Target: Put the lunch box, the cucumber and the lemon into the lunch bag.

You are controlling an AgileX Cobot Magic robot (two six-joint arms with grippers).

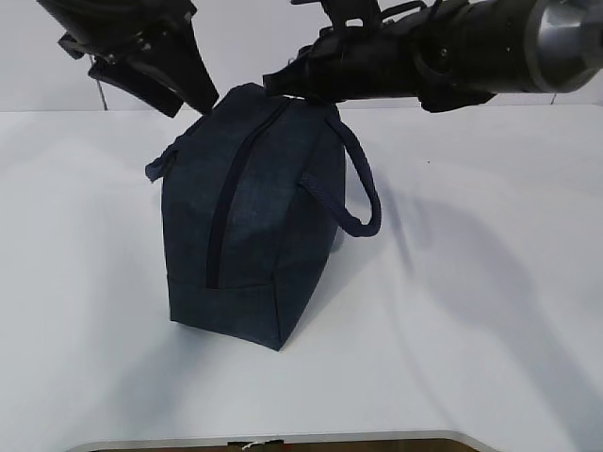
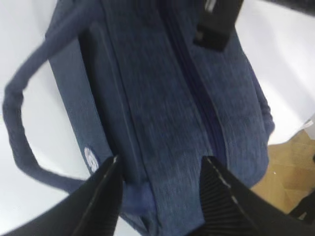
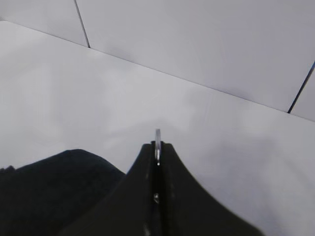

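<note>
The dark navy lunch bag (image 1: 254, 217) stands on the white table, its zipper (image 1: 231, 198) a closed dark line along the top. My right gripper (image 1: 275, 85) is at the bag's far top end, shut on the silver ring pull (image 3: 158, 136). In the right wrist view the pull sticks out between the gripper's (image 3: 157, 146) closed tips. My left gripper (image 1: 203, 102) is open above the bag's far left corner. In the left wrist view it (image 2: 162, 160) straddles the bag's end (image 2: 167, 98) near the round white logo (image 2: 91, 158). The lunch box, cucumber and lemon are out of view.
A loop handle (image 1: 363, 188) hangs off the bag's right side and another (image 2: 19, 128) hangs loose on the left. The table's front edge (image 1: 283, 438) is close to the camera. A white wall (image 3: 197, 44) stands behind the table.
</note>
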